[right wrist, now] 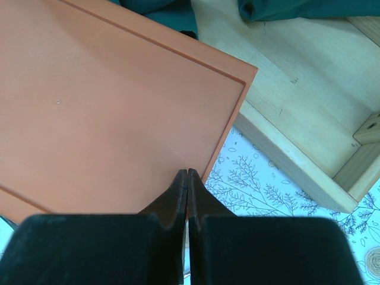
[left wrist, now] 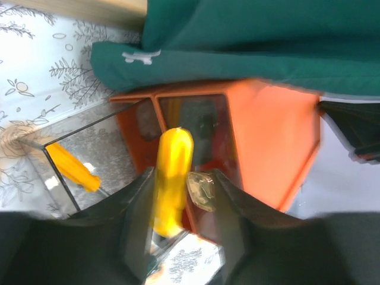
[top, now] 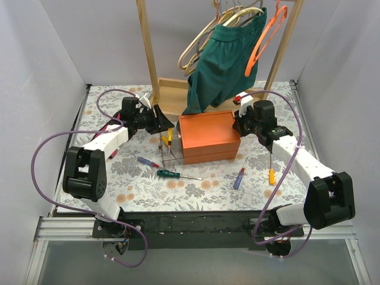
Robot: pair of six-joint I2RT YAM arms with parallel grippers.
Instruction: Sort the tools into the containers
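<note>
Yellow-handled thin metal screwdriver [left wrist: 172, 172] is being released by the left gripper [left wrist: 181, 181] over the small clear plastic box [left wrist: 77, 129]. Right gripper [right wrist: 187, 178] is pressed closed, empty, at the orange rectangular box [right wrist: 107, 107] lid edge.

Top view bright, evenly lit from above; soft shadows under arms [top: 107, 141] on counter [top: 202, 190]. Left wrist view blurred in part, yellow screwdriver [left wrist: 172, 178] smeared, glare on clear box [left wrist: 113, 142]. Right wrist view sharp; right tool [right wrist: 187, 175] black, detail lost.
</note>
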